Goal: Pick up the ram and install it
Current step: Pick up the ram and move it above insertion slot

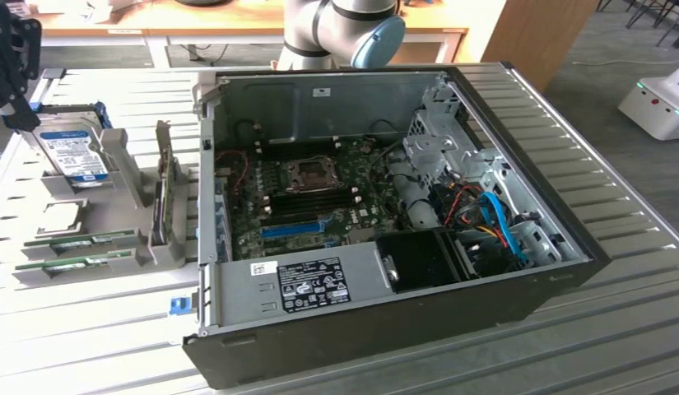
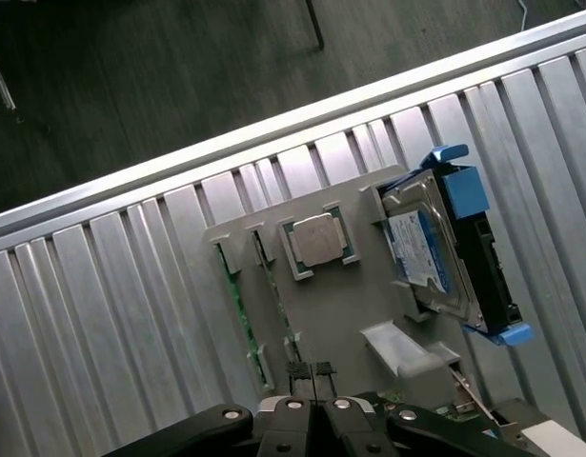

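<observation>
Exterior view: two ram sticks (image 1: 85, 240) (image 1: 70, 263), one hard drive (image 1: 73, 153); wrist view: claw (image 2: 309, 369) closed, empty

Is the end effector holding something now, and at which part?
Nothing is held. The end effector hovers empty above the tray, and the ram sits in its slot.

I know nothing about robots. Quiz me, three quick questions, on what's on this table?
1. True or false: the claw holds a ram stick.
2. Which part in the holder carries a blue label? A) hard drive B) mouse C) keyboard
3. What colour is the long slot on the motherboard?
Key: 1 false; 2 A; 3 blue.
</observation>
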`<action>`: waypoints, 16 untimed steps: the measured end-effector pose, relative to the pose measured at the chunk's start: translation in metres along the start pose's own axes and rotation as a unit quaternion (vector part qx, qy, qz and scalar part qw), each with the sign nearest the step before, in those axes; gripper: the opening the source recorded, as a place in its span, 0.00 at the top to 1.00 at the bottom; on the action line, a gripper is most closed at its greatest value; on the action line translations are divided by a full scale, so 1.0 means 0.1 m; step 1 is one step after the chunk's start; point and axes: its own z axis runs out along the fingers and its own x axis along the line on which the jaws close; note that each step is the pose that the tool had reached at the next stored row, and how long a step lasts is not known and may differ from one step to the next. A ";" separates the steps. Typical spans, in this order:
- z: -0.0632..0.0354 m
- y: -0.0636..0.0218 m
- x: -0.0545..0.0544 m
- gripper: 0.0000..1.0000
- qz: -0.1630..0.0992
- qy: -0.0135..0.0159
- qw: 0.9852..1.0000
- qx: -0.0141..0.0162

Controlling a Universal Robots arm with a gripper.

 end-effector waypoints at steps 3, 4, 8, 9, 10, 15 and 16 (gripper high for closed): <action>0.000 0.000 0.00 0.90 -0.010 0.000 1.000 0.000; 0.000 0.000 0.00 0.90 -0.013 0.000 1.000 0.000; 0.001 0.000 0.00 0.90 -0.028 0.001 1.000 0.000; 0.001 0.000 0.00 0.90 -0.031 0.001 1.000 0.000; 0.001 0.000 0.00 0.90 -0.035 0.001 0.999 0.000; 0.002 0.000 0.00 0.90 -0.057 0.002 0.998 0.001; 0.002 0.000 0.00 0.90 -0.061 0.002 0.998 0.001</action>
